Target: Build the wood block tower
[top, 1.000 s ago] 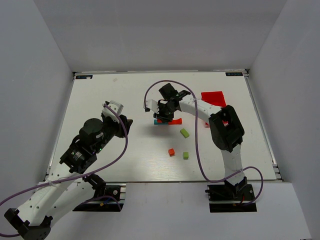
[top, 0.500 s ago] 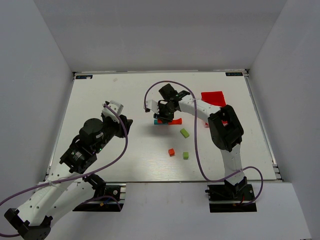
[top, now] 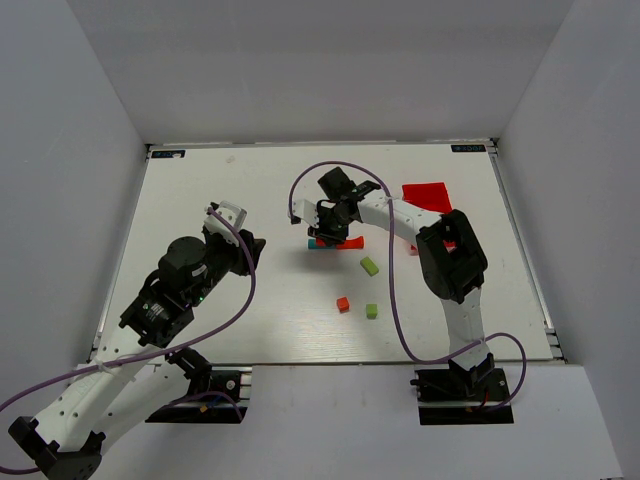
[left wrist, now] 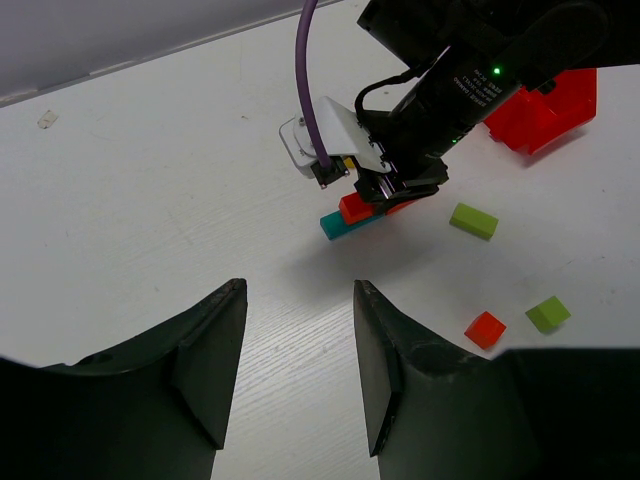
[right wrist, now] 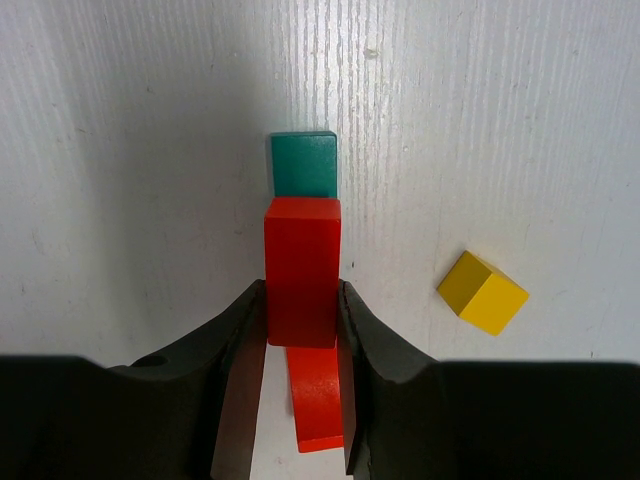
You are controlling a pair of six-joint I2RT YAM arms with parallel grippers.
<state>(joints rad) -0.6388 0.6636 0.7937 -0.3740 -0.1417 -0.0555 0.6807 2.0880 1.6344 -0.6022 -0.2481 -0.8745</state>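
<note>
Right claw (right wrist: pixel 301 305) grips red block (right wrist: pixel 302 250) atop teal bar (right wrist: pixel 303 163)

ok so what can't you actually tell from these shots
Top view: the right hand covers most of the stack; the yellow cube doesn't show there.
Right wrist: the red block in the hand hides most of the teal bar; resting on it or held above, can't tell.
Left wrist: the bin is partly behind the right arm.
</note>
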